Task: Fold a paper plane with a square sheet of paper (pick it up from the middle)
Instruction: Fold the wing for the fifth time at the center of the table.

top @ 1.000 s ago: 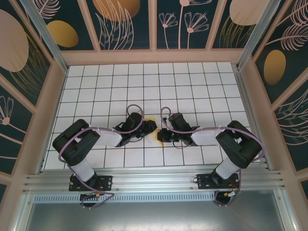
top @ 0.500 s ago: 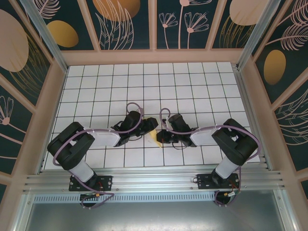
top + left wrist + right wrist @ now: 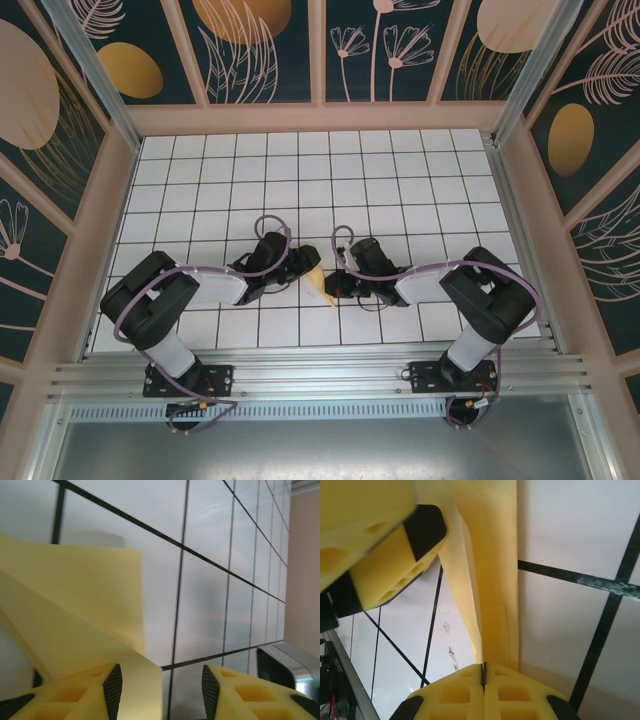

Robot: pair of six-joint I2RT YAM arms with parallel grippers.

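Pinching the yellow paper [image 3: 490, 555], right jaws are closed; left jaws stand open beside it over white grid tiles [image 3: 400, 180].

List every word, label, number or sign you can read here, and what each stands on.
None can be read: the pale-yellow folded paper sheet is plain, the white grid-tiled table bears only faint smudges, and the dark wall panels carry only plant patterns.

The paper sheet [image 3: 317, 284] sits at the near middle of the table [image 3: 400, 180]. The left gripper [image 3: 308, 267] is just left of it, the right gripper [image 3: 333, 286] just right.
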